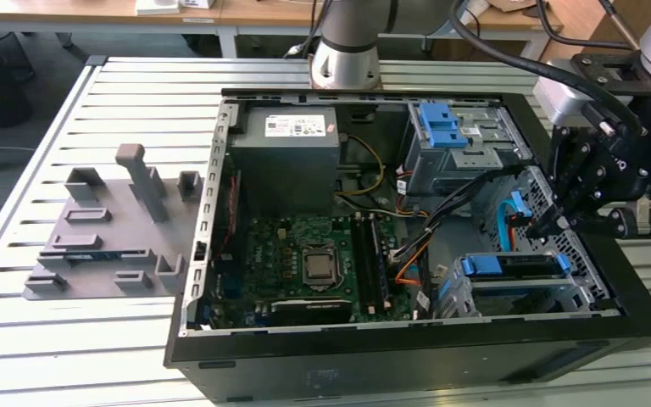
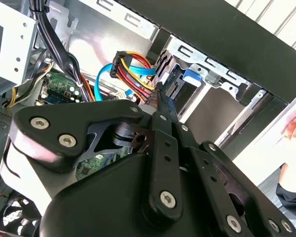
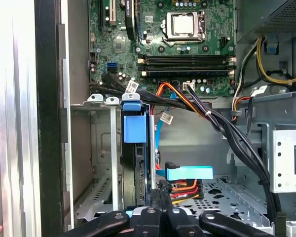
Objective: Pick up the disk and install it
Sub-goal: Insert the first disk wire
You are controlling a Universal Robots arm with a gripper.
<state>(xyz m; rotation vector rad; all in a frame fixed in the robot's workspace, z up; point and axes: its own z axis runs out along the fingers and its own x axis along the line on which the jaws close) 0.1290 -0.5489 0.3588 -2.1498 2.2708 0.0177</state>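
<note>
One disk (image 1: 514,264) sits edge-on in the drive cage (image 1: 525,292) at the corner of the open computer case (image 1: 303,356), its blue bracket (image 3: 134,126) facing out. The gripper (image 1: 554,222) hangs over the cage at the disk's cabled end, close to the power and data plugs (image 3: 185,178). Its fingers (image 2: 160,106) appear pressed together, holding nothing, likely to push the disk home.

Disk (image 3: 136,163) w/ blue bracket sits edge-on in drive cage (image 3: 101,148), beside motherboard (image 3: 163,44).
</note>
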